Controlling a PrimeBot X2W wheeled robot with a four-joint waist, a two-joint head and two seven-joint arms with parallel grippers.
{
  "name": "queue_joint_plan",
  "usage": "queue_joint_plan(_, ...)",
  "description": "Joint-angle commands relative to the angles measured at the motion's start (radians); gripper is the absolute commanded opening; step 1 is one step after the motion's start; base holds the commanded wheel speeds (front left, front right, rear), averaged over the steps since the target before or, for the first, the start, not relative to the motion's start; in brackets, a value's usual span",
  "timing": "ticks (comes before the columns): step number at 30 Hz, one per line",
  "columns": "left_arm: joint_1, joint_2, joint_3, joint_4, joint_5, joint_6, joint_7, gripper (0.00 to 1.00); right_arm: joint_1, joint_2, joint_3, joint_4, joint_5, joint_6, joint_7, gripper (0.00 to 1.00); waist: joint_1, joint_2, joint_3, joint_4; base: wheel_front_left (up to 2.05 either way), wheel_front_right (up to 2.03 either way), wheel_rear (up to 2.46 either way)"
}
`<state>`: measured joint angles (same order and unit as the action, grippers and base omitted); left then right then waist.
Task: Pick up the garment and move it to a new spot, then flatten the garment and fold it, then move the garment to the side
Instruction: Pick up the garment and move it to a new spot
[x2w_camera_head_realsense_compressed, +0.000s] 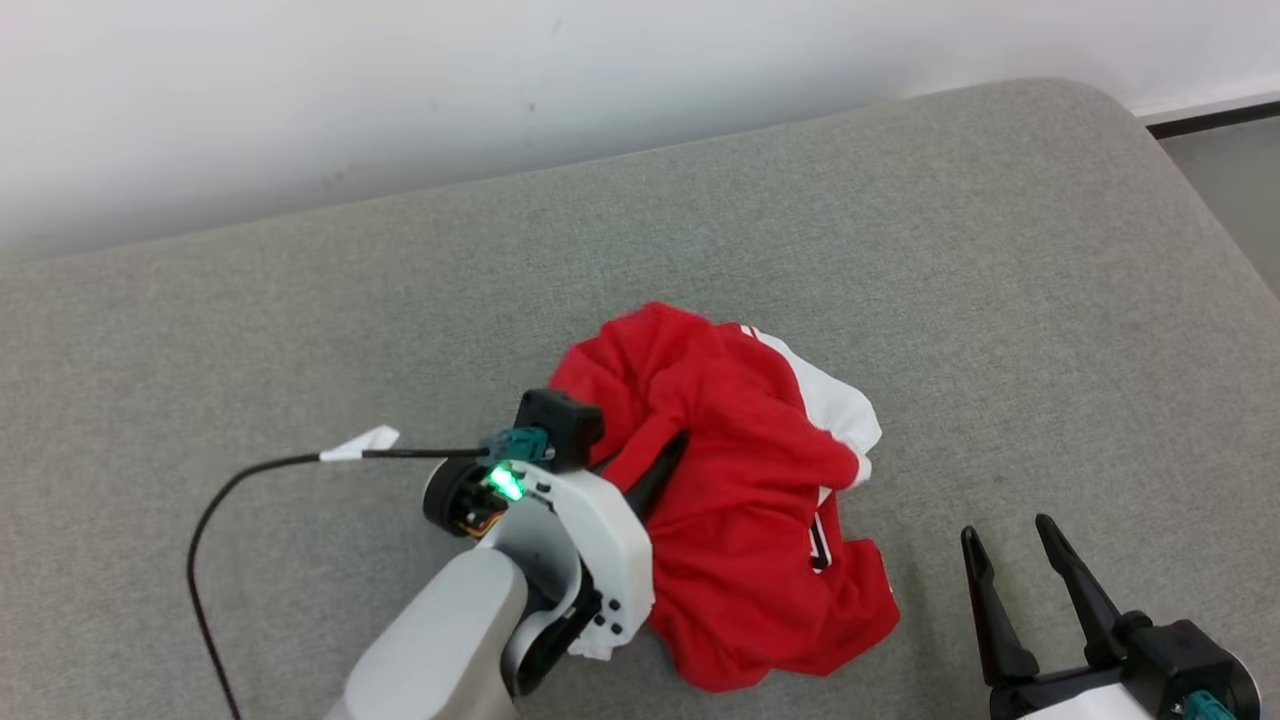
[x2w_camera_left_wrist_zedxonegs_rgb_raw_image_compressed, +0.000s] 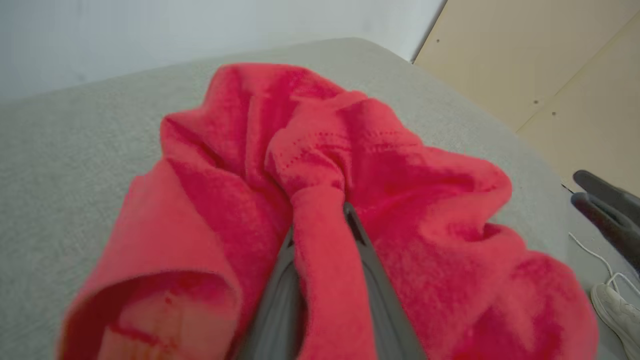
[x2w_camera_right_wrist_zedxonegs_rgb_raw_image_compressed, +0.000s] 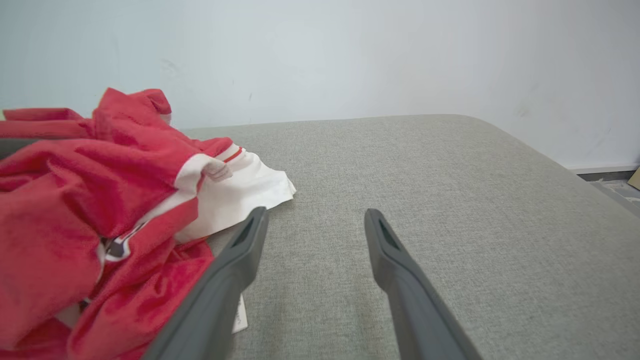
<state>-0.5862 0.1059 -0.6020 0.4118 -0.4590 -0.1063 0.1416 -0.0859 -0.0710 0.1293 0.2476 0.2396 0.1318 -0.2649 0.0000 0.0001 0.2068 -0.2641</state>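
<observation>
Currently: left gripper (x2w_camera_left_wrist_zedxonegs_rgb_raw_image_compressed: 320, 222) jaws pinched shut on a fold of the red garment (x2w_camera_head_realsense_compressed: 740, 480); right gripper (x2w_camera_head_realsense_compressed: 1007, 528) jaws wide open, empty, near it.

Left gripper (x2w_camera_head_realsense_compressed: 668, 460): jaws' tips buried in the red garment (x2w_camera_head_realsense_compressed: 745, 500), a fold pinched between them. Right gripper (x2w_camera_head_realsense_compressed: 1007, 530): body cut off by the head view's bottom edge. Black cable (x2w_camera_head_realsense_compressed: 192, 570) leaves at that same edge. Dark print (x2w_camera_head_realsense_compressed: 820, 545) on the garment is too small to read. White shoe (x2w_camera_left_wrist_zedxonegs_rgb_raw_image_compressed: 612, 305) is cropped at the left wrist view's corner. White label (x2w_camera_right_wrist_zedxonegs_rgb_raw_image_compressed: 241, 315) is partly under a finger, its text illegible.
</observation>
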Motion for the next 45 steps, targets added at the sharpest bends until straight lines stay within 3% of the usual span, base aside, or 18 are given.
queue_joint_plan(1,-0.013,-0.004,-0.006,0.047,0.004,-0.008,-0.038,0.00,-0.017,-0.004,-0.001,0.001,0.000,-0.002,0.001,1.00,0.0000,-0.0001,0.005,-0.002,0.00,0.00,0.00)
queue_joint_plan(10,-0.140,0.025,-0.034,0.370,0.093,-0.011,-0.251,0.00,-0.025,-0.001,0.009,0.018,-0.003,-0.002,0.001,1.00,0.0000,-0.0001,0.006,-0.011,0.00,0.00,0.00)
queue_joint_plan(11,-0.150,0.023,-0.040,0.398,0.098,-0.013,-0.270,0.22,-0.024,0.000,0.010,0.021,-0.003,-0.002,0.001,1.00,0.0000,-0.0001,0.003,-0.012,0.00,0.00,0.00)
queue_joint_plan(13,-0.161,0.018,-0.043,0.449,0.098,-0.014,-0.297,0.85,-0.025,0.000,0.012,0.025,-0.004,-0.002,0.001,1.00,0.0000,-0.0001,-0.003,-0.015,0.00,0.00,0.00)
queue_joint_plan(14,-0.166,0.013,-0.041,0.471,0.090,-0.014,-0.309,1.00,-0.026,0.001,0.012,0.025,-0.004,-0.002,0.001,1.00,0.0000,-0.0001,-0.007,-0.016,0.00,0.00,0.00)
queue_joint_plan(21,-0.160,0.015,0.006,0.543,0.028,-0.010,-0.374,1.00,0.006,0.000,-0.004,0.022,-0.005,-0.002,0.001,1.00,0.0000,-0.0001,-0.042,-0.013,0.00,0.00,0.00)
queue_joint_plan(30,-0.125,0.068,0.049,0.464,-0.017,-0.010,-0.381,1.00,0.058,-0.007,-0.041,0.013,-0.012,-0.002,0.001,1.00,0.0000,-0.0001,-0.089,0.031,0.00,0.00,0.00)
queue_joint_plan(36,-0.083,0.063,0.027,0.316,-0.018,0.004,-0.352,1.00,0.084,-0.010,-0.052,0.006,-0.018,-0.002,0.001,1.00,0.0000,-0.0001,-0.117,0.055,0.00,0.00,0.00)
queue_joint_plan(45,0.049,0.034,-0.070,-0.047,-0.020,0.047,-0.170,1.00,0.096,-0.010,-0.053,0.000,-0.020,-0.002,0.001,1.00,0.0000,-0.0001,-0.121,0.073,0.00,0.00,0.00)
